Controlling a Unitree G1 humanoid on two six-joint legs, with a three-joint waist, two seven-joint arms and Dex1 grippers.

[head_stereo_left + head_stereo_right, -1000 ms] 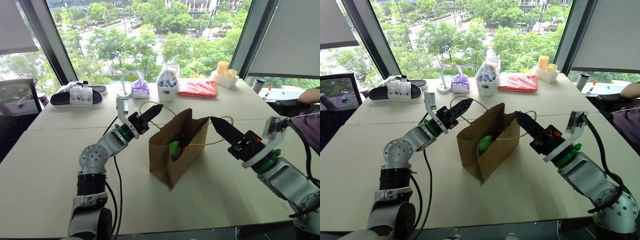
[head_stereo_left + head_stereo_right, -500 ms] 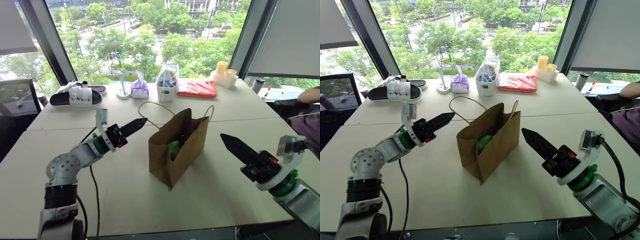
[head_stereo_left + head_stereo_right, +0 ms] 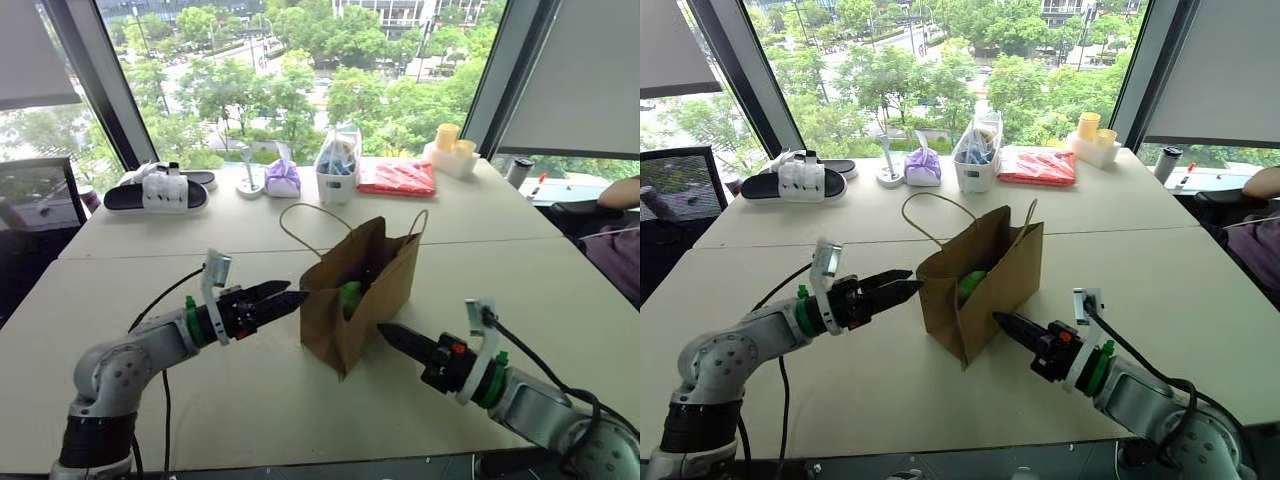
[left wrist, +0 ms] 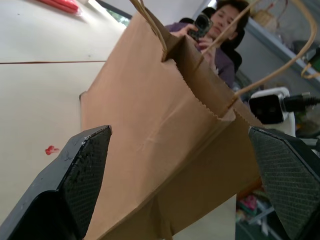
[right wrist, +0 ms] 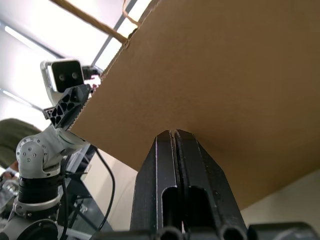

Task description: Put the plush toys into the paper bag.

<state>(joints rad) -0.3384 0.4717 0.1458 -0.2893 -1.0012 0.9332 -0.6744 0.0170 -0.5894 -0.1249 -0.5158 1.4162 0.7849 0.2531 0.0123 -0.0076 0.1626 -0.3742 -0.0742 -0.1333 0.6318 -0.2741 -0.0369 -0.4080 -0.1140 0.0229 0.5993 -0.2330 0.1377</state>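
The brown paper bag [image 3: 355,290] stands upright and open in the middle of the table, its cord handles [image 3: 300,215] loose above it. A light green plush toy [image 3: 349,297] shows inside its mouth. My left gripper [image 3: 292,298] is level at the bag's left edge and open. In the left wrist view its fingers [image 4: 80,170] stand wide apart with the bag [image 4: 165,130] between them. My right gripper [image 3: 385,332] is shut, its tip close to the bag's lower right side [image 5: 235,75]. Whether either gripper touches the paper I cannot tell.
Along the far edge lie black-and-white slippers [image 3: 155,190], a purple pouch [image 3: 283,178], a clear bag in a white basket [image 3: 337,165], a red packet [image 3: 398,177] and yellow cups [image 3: 448,140]. A person's arm [image 3: 622,190] is at the right edge of the table.
Both grippers were up at the bag's cord handles. They have drawn back and sunk to the height of its sides. The handles hang free, and the right gripper has shut.
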